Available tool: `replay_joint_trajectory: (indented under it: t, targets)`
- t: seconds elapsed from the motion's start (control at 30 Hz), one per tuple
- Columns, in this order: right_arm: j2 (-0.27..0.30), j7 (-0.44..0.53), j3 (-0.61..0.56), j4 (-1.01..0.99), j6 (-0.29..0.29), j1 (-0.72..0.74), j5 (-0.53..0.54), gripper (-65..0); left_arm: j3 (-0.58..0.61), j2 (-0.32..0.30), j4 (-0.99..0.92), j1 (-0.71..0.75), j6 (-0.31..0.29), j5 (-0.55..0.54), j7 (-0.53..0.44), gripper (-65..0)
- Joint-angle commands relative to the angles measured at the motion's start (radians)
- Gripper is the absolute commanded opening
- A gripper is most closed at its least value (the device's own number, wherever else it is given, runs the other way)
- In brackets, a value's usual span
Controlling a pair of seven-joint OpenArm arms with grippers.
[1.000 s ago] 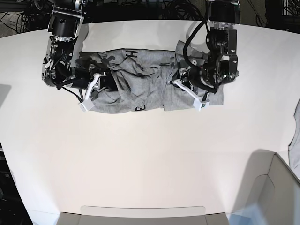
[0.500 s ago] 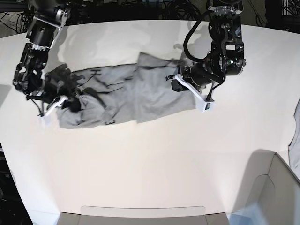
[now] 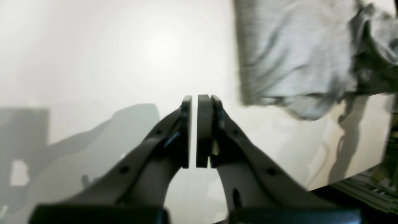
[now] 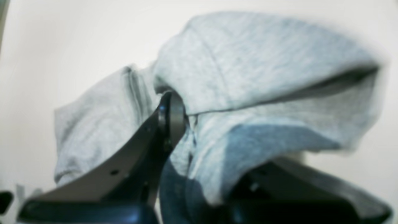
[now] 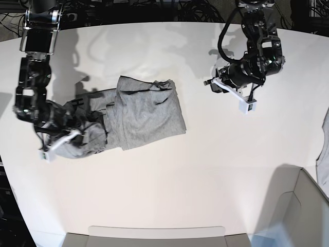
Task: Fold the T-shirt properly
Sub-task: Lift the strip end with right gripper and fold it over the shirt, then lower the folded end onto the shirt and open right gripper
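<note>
While rumpled, the heather-grey T-shirt (image 5: pixel 139 116) drapes softly.

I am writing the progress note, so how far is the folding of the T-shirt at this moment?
About midway, I judge. Done: one side of the T-shirt lies turned over the middle as a flat panel. In hand: the right gripper is shut on bunched cloth at the other end. The left gripper is shut on nothing, apart from the shirt. Left: smoothing that crumpled end and the final fold.
</note>
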Motion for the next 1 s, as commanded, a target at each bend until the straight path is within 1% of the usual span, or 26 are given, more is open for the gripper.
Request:
replay_joint_trajectory:
  t: [0.0, 0.07, 0.17, 0.27, 0.33, 0.47, 0.5, 0.57, 0.67, 0.73, 0.77, 0.83, 0.9, 0.97]
  targets:
    - [0.001, 0.004, -0.046, 0.045, -0.045, 0.021, 0.006, -65.0, -0.013, -0.002, 0.017, -0.011, -0.003, -0.017, 0.007, -62.0]
    - [-0.002, 0.001, -0.17, 0.087, -0.135, 0.04, -0.031, -65.0, -0.029, -0.005, 0.017, -0.011, -0.003, -0.017, 0.021, -62.0]
    - [-0.004, -0.034, -0.347, 0.096, -0.255, 0.072, -0.058, -65.0, -0.048, -0.005, 0.017, -0.011, -0.003, -0.017, 0.025, -62.0]
    - [-0.027, -0.042, -0.482, 0.094, -0.347, 0.095, -0.06, -65.0, -0.065, -0.005, 0.017, -0.011, -0.005, -0.017, 0.025, -62.0]
    - [-0.04, -0.044, -0.546, 0.091, -0.396, 0.109, -0.075, -65.0, -0.071, -0.005, 0.017, -0.011, -0.005, -0.017, 0.025, -62.0]
    - [-0.085, -0.05, -0.655, 0.039, -0.467, 0.139, -0.175, -65.0, -0.068, -0.005, 0.017, -0.011, -0.005, -0.017, 0.025, -62.0]
    - [-0.094, -0.071, -0.678, 0.028, -0.485, 0.148, -0.21, -65.0, -0.065, -0.005, 0.017, -0.011, -0.005, -0.017, 0.025, -62.0]
    - [-0.132, -0.13, -0.701, 0.016, -0.528, 0.162, -0.29, -65.0, -0.065, -0.005, 0.017, -0.011, -0.005, -0.017, 0.025, -62.0]
    - [-0.189, -0.192, -0.703, 0.024, -0.563, 0.165, -0.423, -52.6, -0.068, -0.005, 0.016, -0.011, -0.005, -0.017, 0.025, -62.0]
    - [-0.217, -0.211, -0.706, 0.05, -0.562, 0.164, -0.508, -44.1, -0.066, -0.005, 0.016, -0.011, -0.005, -0.017, 0.025, -62.0]
    - [-0.226, -0.212, -0.715, 0.068, -0.562, 0.164, -0.532, -41.0, -0.065, -0.005, 0.016, -0.011, -0.005, -0.017, 0.025, -62.0]
    - [-0.238, -0.228, -0.764, 0.113, -0.56, 0.164, -0.542, -38.0, -0.065, -0.005, 0.016, -0.011, -0.005, -0.017, 0.025, -62.0]
    - [-0.244, -0.246, -0.825, 0.139, -0.559, 0.17, -0.542, -38.3, -0.065, -0.005, 0.016, -0.011, -0.005, -0.017, 0.025, -62.0]
    - [-0.266, -0.254, -0.882, 0.152, -0.537, 0.181, -0.542, -38.4, -0.065, -0.005, 0.016, -0.011, -0.005, -0.017, 0.025, -62.0]
